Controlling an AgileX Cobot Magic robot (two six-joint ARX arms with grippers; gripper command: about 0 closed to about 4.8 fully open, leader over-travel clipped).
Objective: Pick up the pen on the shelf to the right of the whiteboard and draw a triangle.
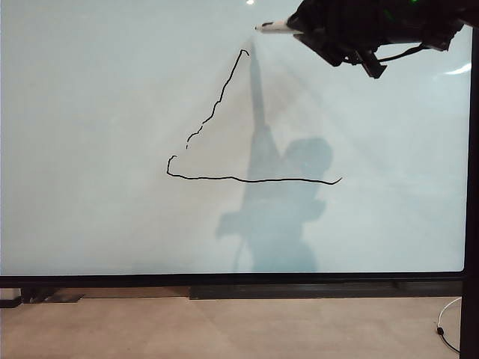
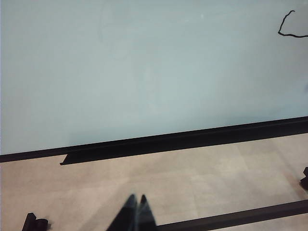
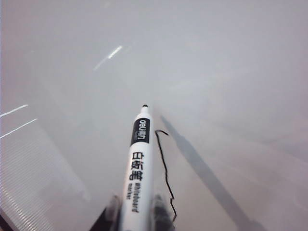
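Observation:
The whiteboard [image 1: 112, 149] fills the exterior view. On it the triangle [image 1: 221, 93] shows as a wobbly slanted left side and a bottom line [image 1: 254, 179]. My right gripper [image 1: 303, 28] is at the top right, shut on the pen [image 1: 277, 27], whose tip points left, just up and right of the line's top end. In the right wrist view the pen [image 3: 139, 163] sticks out between the fingers [image 3: 161, 211] of my right gripper [image 3: 137, 214], beside the black line [image 3: 166, 178]. My left gripper [image 2: 137, 198] hangs shut and empty over the tan surface, low before the whiteboard [image 2: 144, 72].
The board's black bottom frame [image 1: 224, 280] has a dark ledge [image 1: 299, 290] under it, above a tan surface [image 1: 224, 329]. A black upright [image 1: 471, 224] runs along the right edge, with a white cable [image 1: 445, 329] near its foot. The arm's shadow [image 1: 284, 209] lies on the board.

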